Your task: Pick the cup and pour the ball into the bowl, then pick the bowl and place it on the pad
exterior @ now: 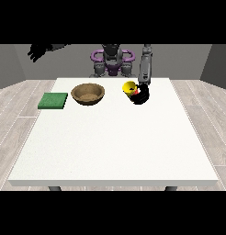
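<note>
A yellow cup (pixel 129 87) is held tilted over the table's far right part, with a small dark ball inside it. The hand at the view's right (pixel 142 95) is down at the cup's right side, its black fingers curled against the cup. A brown wooden bowl (pixel 88 93) sits left of the cup, upright. A green square pad (pixel 53 100) lies flat near the table's left edge. The hand at the view's left (pixel 37 51) is raised high off the table, far to the left, its fingers loosely spread.
The white table (pixel 115 142) stretches wide toward the camera. The robot's torso (pixel 112 59) stands behind the far edge. Grey wooden floor surrounds the table.
</note>
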Controlling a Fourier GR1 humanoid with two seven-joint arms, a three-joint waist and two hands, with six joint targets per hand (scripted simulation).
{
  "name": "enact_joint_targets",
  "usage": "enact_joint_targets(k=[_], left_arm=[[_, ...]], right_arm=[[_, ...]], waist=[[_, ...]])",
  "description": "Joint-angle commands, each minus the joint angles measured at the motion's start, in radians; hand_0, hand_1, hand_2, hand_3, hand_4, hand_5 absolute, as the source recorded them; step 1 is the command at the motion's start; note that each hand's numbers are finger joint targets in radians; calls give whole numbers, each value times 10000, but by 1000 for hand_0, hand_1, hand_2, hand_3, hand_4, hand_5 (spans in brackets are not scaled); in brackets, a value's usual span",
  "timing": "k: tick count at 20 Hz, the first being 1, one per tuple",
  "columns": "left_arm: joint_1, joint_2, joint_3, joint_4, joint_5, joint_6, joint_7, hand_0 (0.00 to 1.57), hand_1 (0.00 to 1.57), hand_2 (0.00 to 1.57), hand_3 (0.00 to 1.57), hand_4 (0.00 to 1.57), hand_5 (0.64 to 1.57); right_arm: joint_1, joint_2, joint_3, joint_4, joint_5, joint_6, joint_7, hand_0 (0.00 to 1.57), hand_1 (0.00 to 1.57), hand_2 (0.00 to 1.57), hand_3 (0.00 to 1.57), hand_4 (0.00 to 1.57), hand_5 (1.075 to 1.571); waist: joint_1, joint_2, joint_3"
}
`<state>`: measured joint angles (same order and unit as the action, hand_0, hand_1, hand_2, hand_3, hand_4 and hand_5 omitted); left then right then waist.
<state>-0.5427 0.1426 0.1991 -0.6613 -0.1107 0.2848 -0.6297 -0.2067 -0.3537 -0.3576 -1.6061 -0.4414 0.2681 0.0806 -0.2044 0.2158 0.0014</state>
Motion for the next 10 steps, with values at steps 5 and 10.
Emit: enact_joint_targets(k=[5,10], left_arm=[[-1166,-279,-2280,-10,-3093,2674,2904,1313,1313,1571,1571,1399,1502],[-1438,-68,-4052,907,-5920,3932,4969,1370,1370,1571,1571,1455,1531]], right_arm=[[-94,-183,2,1502,291,140,64,0,0,0,302,638,1564],[295,98,123,2166,405,295,-138,0,0,0,151,668,1561]], waist=[[293,-1500,29],[376,-2243,52]])
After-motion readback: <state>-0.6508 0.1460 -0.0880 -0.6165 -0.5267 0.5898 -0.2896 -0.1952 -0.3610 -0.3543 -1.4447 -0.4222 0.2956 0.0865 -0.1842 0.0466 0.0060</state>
